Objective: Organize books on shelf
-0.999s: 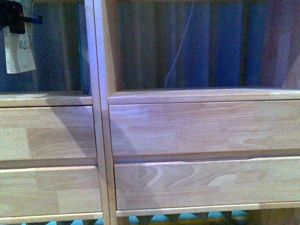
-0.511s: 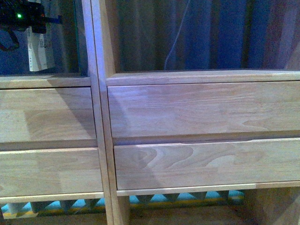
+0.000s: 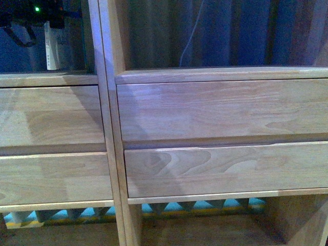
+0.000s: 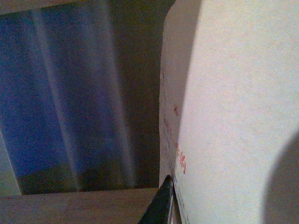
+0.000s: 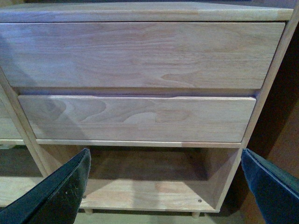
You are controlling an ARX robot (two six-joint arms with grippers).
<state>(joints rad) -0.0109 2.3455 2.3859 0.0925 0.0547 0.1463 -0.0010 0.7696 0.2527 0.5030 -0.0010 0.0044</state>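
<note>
The shelf (image 3: 205,113) of light wood fills the front view, with its drawer fronts below open-backed compartments. At the top left, my left gripper (image 3: 37,15) is shut on the book (image 3: 50,48). The book hangs upright and edge-on inside the left compartment, its lower end just above the compartment's board (image 3: 46,79). In the left wrist view the pale cover (image 4: 233,93) with red lettering fills the right side. One dark finger (image 4: 161,205) lies against it and the other is hidden. My right gripper (image 5: 163,186) is open and holds nothing, facing the drawers and the bottom compartment (image 5: 140,186).
The upright divider (image 3: 105,128) stands just right of the held book. A blue curtain (image 3: 230,31) and a thin white cable (image 3: 188,38) show through the open back. Blue foam matting (image 3: 169,207) lies under the shelf. Short peg legs (image 5: 194,215) carry the unit.
The shelf has shifted higher in the front view. My left gripper has carried the book to the right, nearer the divider, and turned it from cover-on to edge-on.
</note>
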